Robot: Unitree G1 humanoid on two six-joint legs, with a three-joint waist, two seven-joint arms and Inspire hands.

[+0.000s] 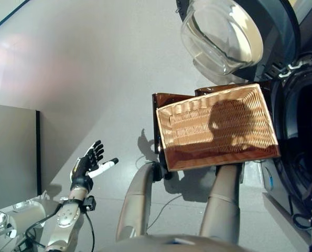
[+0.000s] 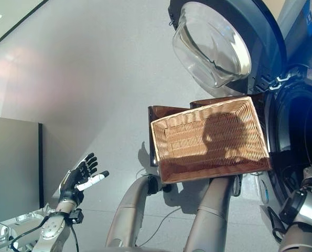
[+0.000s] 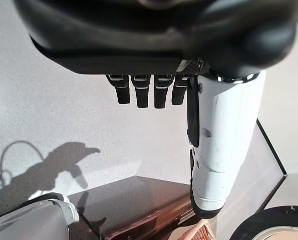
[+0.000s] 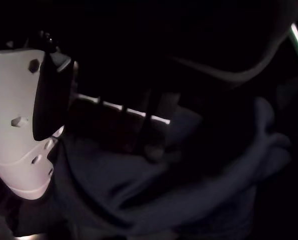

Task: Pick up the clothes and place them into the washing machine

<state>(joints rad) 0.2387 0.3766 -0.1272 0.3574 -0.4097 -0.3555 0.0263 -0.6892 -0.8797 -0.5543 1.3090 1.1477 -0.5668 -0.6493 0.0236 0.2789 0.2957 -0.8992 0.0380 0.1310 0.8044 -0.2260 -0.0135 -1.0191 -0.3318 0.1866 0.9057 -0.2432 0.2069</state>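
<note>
The shallow wicker basket (image 1: 197,131) rests on the low dark brown box (image 1: 169,100) beside the washing machine (image 1: 302,131) and holds no clothes. The machine's round glass door (image 1: 221,34) stands open. My right arm reaches into the dark drum. In the right wrist view my right hand (image 4: 23,125) is inside the drum, just above dark blue cloth (image 4: 189,190) lying there. My left hand (image 1: 87,165) is open and empty, held above the floor at the lower left, far from the basket.
A grey cabinet (image 1: 11,157) stands at the left, close to my left hand. Grey floor (image 1: 93,79) stretches between the cabinet and the box. The open door stands beyond the far side of the basket.
</note>
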